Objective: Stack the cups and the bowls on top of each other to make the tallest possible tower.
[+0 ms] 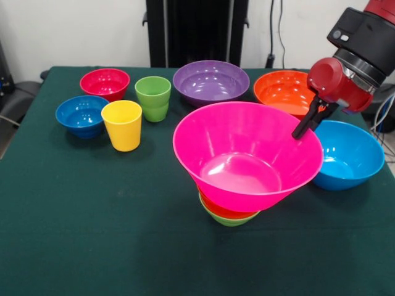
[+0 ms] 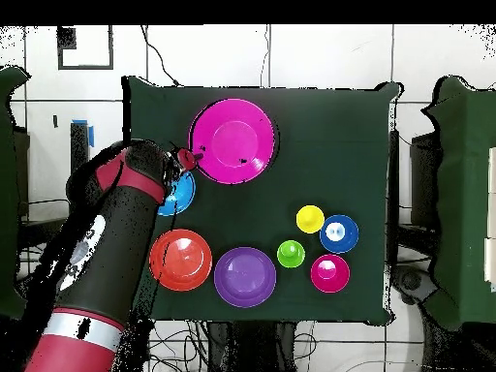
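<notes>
My gripper (image 1: 307,127) is clamped on the rim of the large glossy pink plastic bowl (image 1: 247,154), atop the small orange-red bowl (image 1: 217,209) and small green bowl (image 1: 229,219), with bare cloth toward the table's (image 1: 92,234) front edge.

Bare green table (image 1: 92,228) lies open in front, while the pink bowl (image 1: 247,154) crowds the light blue bowl (image 1: 352,154).

A dark green cloth covers the desk (image 1: 92,246), which stands before a pale wall (image 1: 74,31). Behind the desk's far edge rises a black upright panel (image 1: 197,31), with cables (image 1: 274,31) hanging beside it. From overhead, white floor tiles (image 2: 329,58) surround the desk.
</notes>
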{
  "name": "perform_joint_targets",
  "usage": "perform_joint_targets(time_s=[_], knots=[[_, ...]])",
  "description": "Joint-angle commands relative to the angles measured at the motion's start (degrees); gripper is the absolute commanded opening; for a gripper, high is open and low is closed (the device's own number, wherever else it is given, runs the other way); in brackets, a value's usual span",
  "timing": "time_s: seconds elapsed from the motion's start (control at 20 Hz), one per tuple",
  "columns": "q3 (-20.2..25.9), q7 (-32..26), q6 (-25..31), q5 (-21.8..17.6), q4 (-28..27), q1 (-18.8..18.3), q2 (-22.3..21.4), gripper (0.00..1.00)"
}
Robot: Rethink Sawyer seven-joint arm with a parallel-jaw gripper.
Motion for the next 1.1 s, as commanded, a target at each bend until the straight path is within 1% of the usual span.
perform_joint_targets(time_s=[0.05,0.55,1.1], knots=[[4.5,0.5,2.5,-2.8,-1.2,-2.1,0.6,0.00],[4.8,1.8,5.2,-1.5,-4.4,-1.1,2.2,0.00],[4.5,1.5,5.9,-1.6,-4.0,-1.0,1.3,0.00]])
